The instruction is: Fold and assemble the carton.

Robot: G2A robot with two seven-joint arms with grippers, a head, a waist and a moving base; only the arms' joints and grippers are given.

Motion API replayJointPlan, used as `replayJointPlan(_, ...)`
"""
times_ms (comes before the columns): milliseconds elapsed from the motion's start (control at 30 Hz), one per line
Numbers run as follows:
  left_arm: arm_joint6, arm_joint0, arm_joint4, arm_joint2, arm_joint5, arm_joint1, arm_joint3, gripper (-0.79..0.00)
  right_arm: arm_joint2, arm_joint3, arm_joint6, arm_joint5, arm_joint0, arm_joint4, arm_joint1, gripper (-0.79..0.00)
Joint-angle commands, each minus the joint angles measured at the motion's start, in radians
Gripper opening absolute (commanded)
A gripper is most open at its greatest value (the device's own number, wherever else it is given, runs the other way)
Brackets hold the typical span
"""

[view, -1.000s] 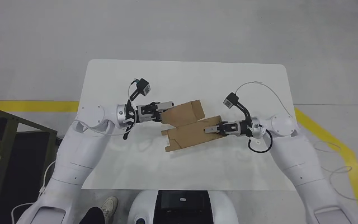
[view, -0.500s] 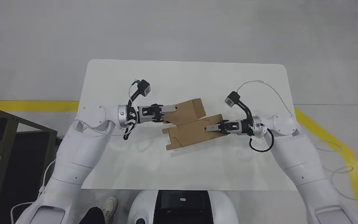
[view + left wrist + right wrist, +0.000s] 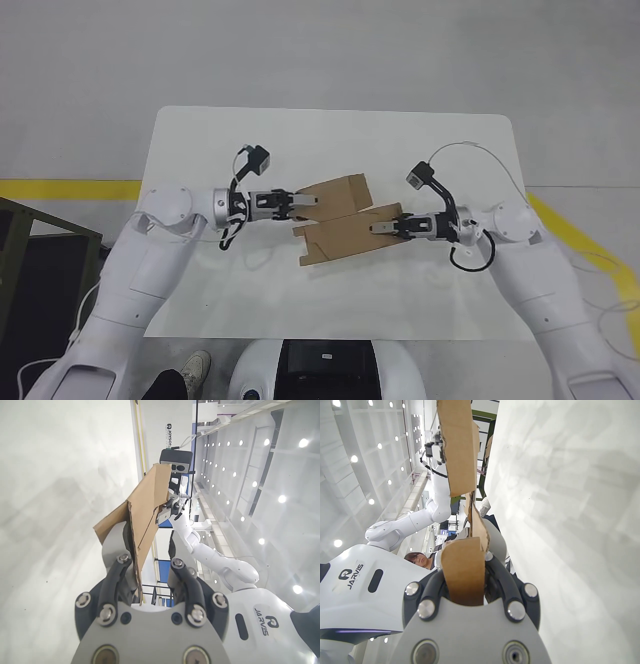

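A flat brown carton [image 3: 340, 215] is held above the middle of the white table [image 3: 200, 140], slanting between my two arms. My left gripper [image 3: 305, 200] is closing on its left end, and in the left wrist view the cardboard [image 3: 147, 505] runs edge-on between the fingers of that gripper [image 3: 140, 555]. My right gripper [image 3: 385, 228] is shut on the right end. In the right wrist view a flap [image 3: 465, 570] sits between the fingers of the gripper [image 3: 475, 550], with the rest of the carton [image 3: 458, 450] stretching away. The left gripper shows at the carton's far end.
A yellow floor stripe [image 3: 60, 188] runs on both sides of the table. A dark rack [image 3: 30, 250] stands by the table's left edge. There is bare tabletop all around the carton.
Both grippers and the carton have shifted a little to the right. The carton's upper panel has lifted and spread slightly from the lower one.
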Motion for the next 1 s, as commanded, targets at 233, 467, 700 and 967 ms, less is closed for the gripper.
replayJointPlan(233,-0.001,-0.008,0.008,0.013,0.004,0.001,0.004,-0.785,0.01,-0.026,-0.007,0.008,-0.011,-0.003,0.006,-0.785)
replayJointPlan(467,0.006,-0.006,0.0,0.012,-0.002,0.004,0.001,-0.785,0.016,-0.027,-0.03,0.019,-0.02,0.008,0.009,0.0)
replayJointPlan(700,0.008,0.006,-0.022,-0.004,-0.017,0.008,-0.023,-0.785,0.046,0.001,-0.101,0.024,-0.006,-0.083,0.02,0.0)
replayJointPlan(967,0.001,0.023,-0.028,-0.012,-0.027,0.014,-0.057,-0.785,0.14,-0.085,-0.153,-0.014,-0.043,-0.065,0.042,0.0)
